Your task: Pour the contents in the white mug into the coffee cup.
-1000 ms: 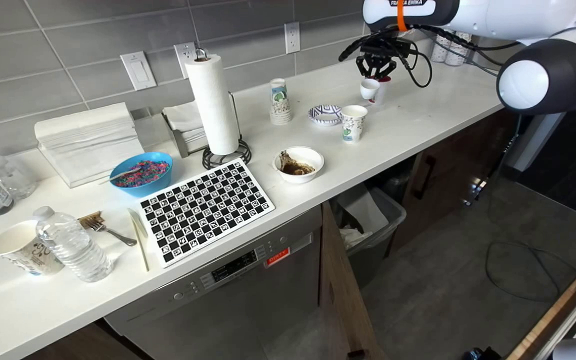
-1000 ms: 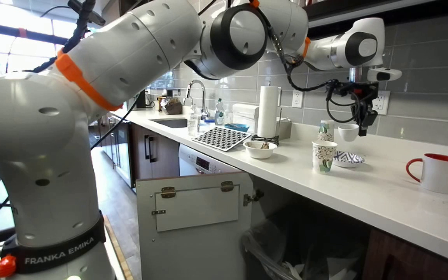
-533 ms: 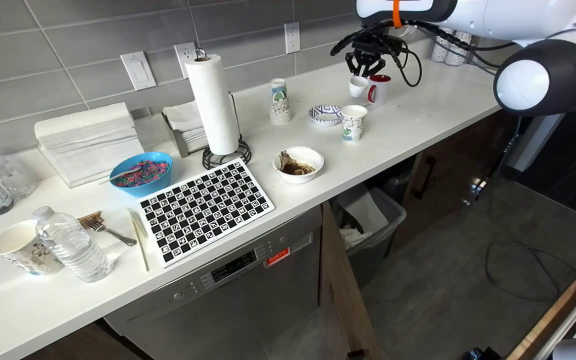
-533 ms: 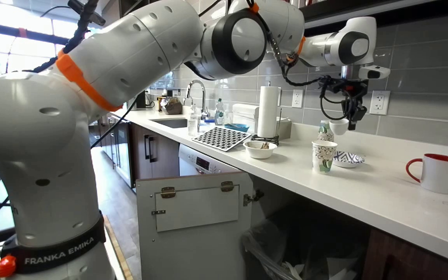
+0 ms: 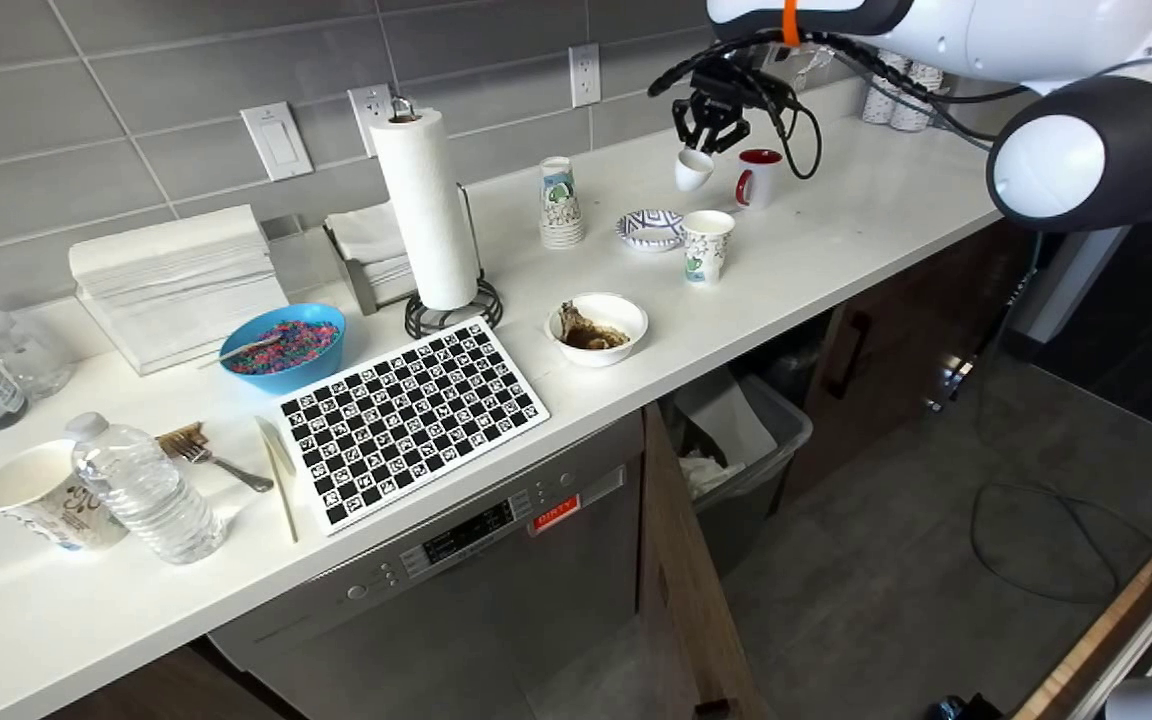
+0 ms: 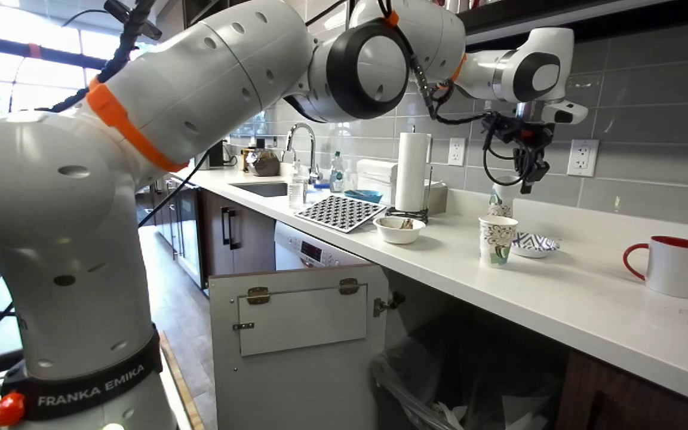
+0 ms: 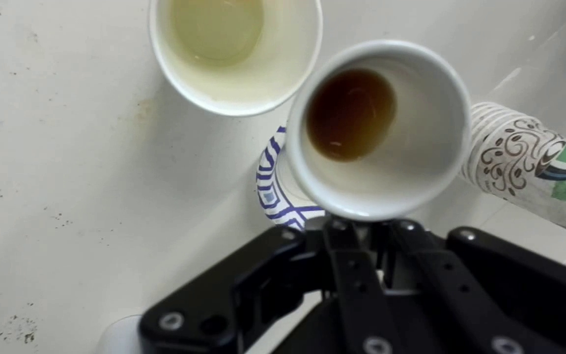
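White mug (image 5: 693, 173) aloft above the counter (image 5: 821, 250), between the stacked cups (image 5: 561, 208) and the red-lined mug (image 6: 675, 269) in an exterior view, and covering part of the patterned dish (image 7: 269, 187) in the wrist view. Roughly upright, perhaps leaning a little. Held, by judgement, in the gripper (image 7: 370, 228), with fingers (image 7: 343, 241) drawn close together at the near side of the rim; tips hidden, so impossible to tell whether on wall or handle. Brown liquid (image 7: 352, 115) pooled low inside, none seen leaving: most likely the carrying step, pour not yet begun. Two candidates to receive it, neither certain from these views: paper cup (image 5: 706, 250), the nearer, already with some pale liquid (image 7: 216, 29), or red-lined mug, farther off. Rims of white mug and paper cup meeting in the wrist view, but only along the line of sight; clearly apart and at different heights in both exterior views. Next, to bring the lip over the chosen opening, low but clear of the edge, level all the way, then to tip slowly and watch the stream. For paper cup, a short sideways shift; for red-lined mug, a longer carry across the counter before any tilt.
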You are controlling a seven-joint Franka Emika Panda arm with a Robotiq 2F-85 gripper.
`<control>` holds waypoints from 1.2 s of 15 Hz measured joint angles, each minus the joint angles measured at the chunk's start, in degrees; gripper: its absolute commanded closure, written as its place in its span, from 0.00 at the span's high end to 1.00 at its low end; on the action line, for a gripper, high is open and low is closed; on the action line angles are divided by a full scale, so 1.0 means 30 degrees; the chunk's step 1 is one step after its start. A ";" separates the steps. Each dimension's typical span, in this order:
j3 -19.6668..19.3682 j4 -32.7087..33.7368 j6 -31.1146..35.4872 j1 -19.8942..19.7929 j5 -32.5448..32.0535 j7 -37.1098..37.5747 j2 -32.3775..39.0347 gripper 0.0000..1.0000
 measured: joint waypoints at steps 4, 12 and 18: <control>0.0616 -0.0001 0.0000 -0.0382 0.0756 -0.0206 0.0166 0.03; 0.2174 -0.0007 0.0378 -0.1551 0.2627 -0.1216 0.0680 0.03; 0.3233 -0.0029 0.2077 -0.2096 0.3842 -0.2186 0.1308 0.03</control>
